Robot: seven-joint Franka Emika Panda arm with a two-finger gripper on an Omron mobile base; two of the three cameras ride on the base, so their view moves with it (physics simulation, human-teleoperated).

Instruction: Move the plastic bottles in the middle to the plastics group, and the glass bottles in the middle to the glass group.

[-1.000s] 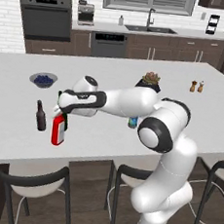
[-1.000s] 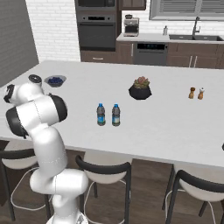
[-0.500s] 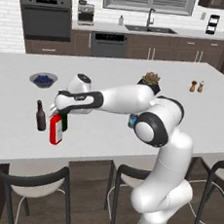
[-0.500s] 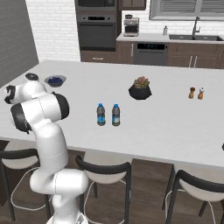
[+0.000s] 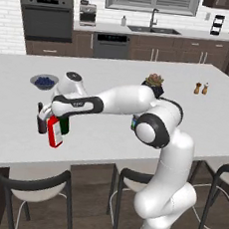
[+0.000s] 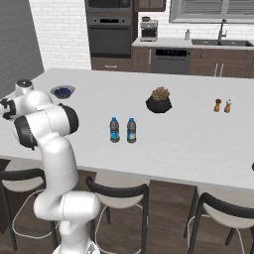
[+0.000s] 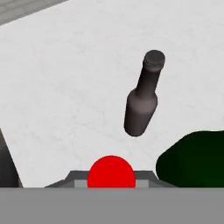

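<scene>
My gripper is shut on the neck of the red flat-sided glass bottle, which hangs slightly tilted low over the counter's left part. Just left of it stands the dark brown bottle, and the dark green wine bottle is right behind it, its top hidden by my hand. In the hand view the red cap sits between my fingers, with the brown bottle ahead and the green bottle at the right. Two small plastic bottles stand side by side mid-counter.
A light grey bowl lies behind the glass bottles. A potted plant and two small shakers stand farther right on the white counter. Dark stools line the near edge.
The arm has carried the red bottle a little further left, closer to the brown bottle. The plastic bottles have not moved.
</scene>
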